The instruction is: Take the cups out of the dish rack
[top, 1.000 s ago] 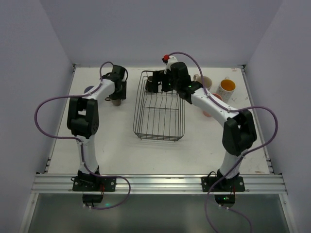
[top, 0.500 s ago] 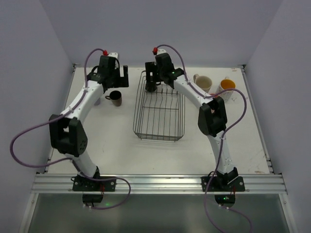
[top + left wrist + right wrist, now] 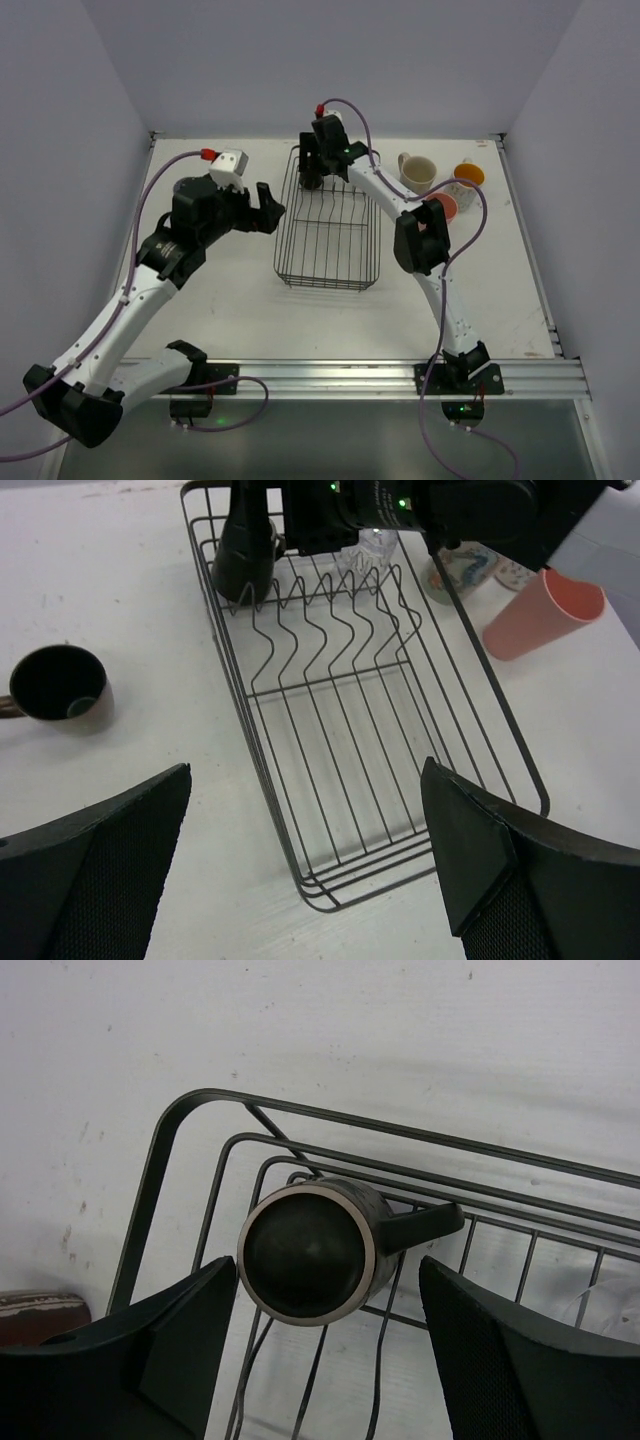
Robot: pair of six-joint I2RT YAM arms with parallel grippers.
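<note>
The dish rack [image 3: 283, 228] is a black wire basket in the middle of the table. A black mug [image 3: 308, 1250] stands upside down in the rack's far left corner, base toward the right wrist camera. My right gripper [image 3: 330, 1355] hovers over it, open, one finger on each side and touching nothing. A clear glass [image 3: 375, 542] stands beside the mug in the rack [image 3: 335, 677]. My left gripper [image 3: 305, 870] is wide open and empty high beside the rack's left edge. The brown mug [image 3: 58, 685] stands on the table to the left of the rack.
To the right of the rack stand a cream printed mug [image 3: 415, 172], an orange-lined tumbler [image 3: 467, 175] and a pink tumbler [image 3: 440, 208]. The rack's near half holds nothing. White walls close in the table at the back and on both sides.
My left gripper let go of the brown mug, opened wide and swung back toward the rack's left side. My right gripper moved to the rack's far left corner over the black mug.
</note>
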